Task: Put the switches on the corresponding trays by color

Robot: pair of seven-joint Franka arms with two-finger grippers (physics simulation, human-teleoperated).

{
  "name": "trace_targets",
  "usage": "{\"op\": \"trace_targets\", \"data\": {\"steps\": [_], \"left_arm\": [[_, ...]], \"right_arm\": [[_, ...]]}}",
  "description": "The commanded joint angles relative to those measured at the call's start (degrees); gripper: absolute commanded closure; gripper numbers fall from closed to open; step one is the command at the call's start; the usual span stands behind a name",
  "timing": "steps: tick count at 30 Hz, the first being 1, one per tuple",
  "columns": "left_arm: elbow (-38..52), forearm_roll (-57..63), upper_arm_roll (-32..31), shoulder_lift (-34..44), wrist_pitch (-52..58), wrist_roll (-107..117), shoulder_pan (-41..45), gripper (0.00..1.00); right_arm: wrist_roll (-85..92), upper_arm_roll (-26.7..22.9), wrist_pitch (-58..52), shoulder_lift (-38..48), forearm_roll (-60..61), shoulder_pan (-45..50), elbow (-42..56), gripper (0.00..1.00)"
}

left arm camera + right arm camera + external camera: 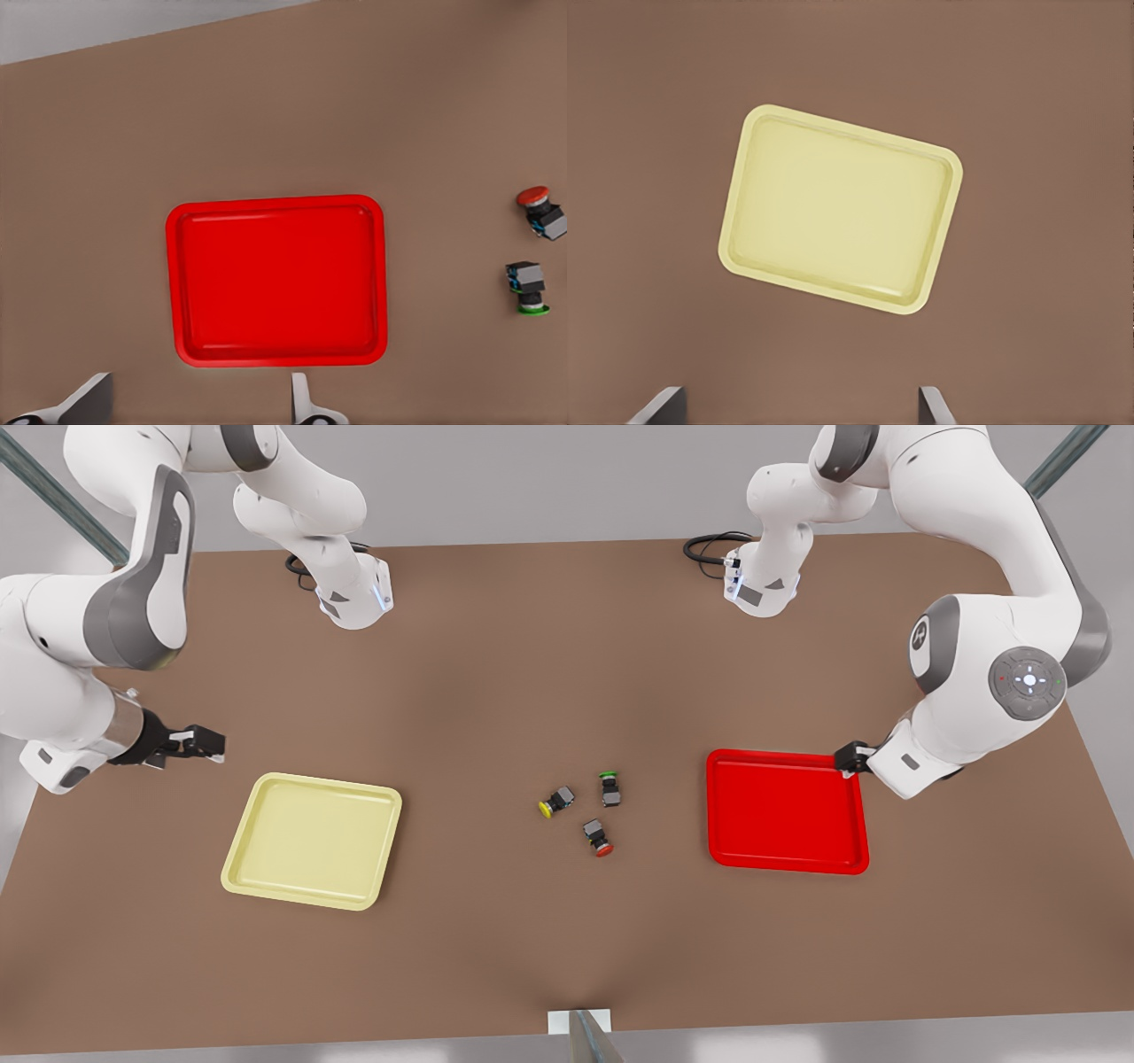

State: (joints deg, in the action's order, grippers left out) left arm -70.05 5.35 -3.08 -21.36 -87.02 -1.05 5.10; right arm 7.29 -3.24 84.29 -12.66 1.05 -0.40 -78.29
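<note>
Going L to R across the front view, with the three switches mid-table as the landmark: the right gripper [208, 744] hung well off toward the front view's left of the switches, past the yellow tray's [310, 840] far corner and clear of it; in its own wrist view the fingers [660, 405] stood wide apart, released, nothing between them, w/ the yellow tray [842, 208] lying bare on the brown table [1045, 106] below. The yellow tray sat well apart from the switches, on the front view's left of them, slightly turned. The switches lay close together but not touching, all tipped on their sides on the table [496, 655]: the yellow switch [556, 801] leftmost, the red switch [597, 836] nearest the camera, the green switch [609, 787] farthest back. None was in a tray. The red tray [785, 811] sat on the front view's right of the switches, nearer to them than the yellow one, also bare. The left gripper [852, 758] hovered at the red tray's far right corner, beyond the tray from the switches; its wrist view showed the fingers [306, 403] spread open and holding nothing, the red tray [276, 279] ahead of them, and the red switch [540, 211] and green switch [528, 287] past the tray's edge.
</note>
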Motion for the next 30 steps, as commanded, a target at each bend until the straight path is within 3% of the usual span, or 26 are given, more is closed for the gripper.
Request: {"op": "trace_targets", "data": {"steps": [1,3,6,10,13,16,20,30], "left_arm": [[0.0,0.45,0.0,0.01,0.09,0.0,0.0,0.0],[-0.17,0.1,-0.09,0.09,0.01,0.09,0.0,0.0],[-0.44,-0.51,-0.09,0.01,0.01,0.09,0.0,0.0],[-0.61,-0.6,-0.09,-0.26,0.01,0.09,0.0,0.0],[-0.79,-2.01,0.0,-0.87,0.01,0.0,-0.09,0.0],[-0.79,-2.01,0.0,-1.23,-0.08,0.0,-0.09,0.0],[-0.79,-2.1,0.0,-1.93,-0.08,0.0,-0.09,0.0],[-0.79,-2.89,0.35,-2.98,-0.08,-0.09,-0.35,0.0]], "right_arm": [[-0.09,-0.02,0.0,0.0,-0.17,0.13,0.07,0.0],[-1.32,0.16,1.4,0.44,1.58,0.66,0.34,0.0],[-24.87,8.25,7.65,-2.45,0.35,3.64,-0.19,0.0],[-60.02,8.42,15.29,-7.2,1.32,21.66,-2.29,0.0],[-76.1,12.29,32.52,-2.54,0.97,23.86,-22.51,0.0],[-92.8,14.13,38.23,-5.88,1.06,26.32,-21.9,0.0],[-97.56,14.93,38.23,-19.76,0.26,32.21,-8.81,0.0],[-107.13,14.57,44.9,-27.33,-4.75,34.5,-9.86,0.0]]}}
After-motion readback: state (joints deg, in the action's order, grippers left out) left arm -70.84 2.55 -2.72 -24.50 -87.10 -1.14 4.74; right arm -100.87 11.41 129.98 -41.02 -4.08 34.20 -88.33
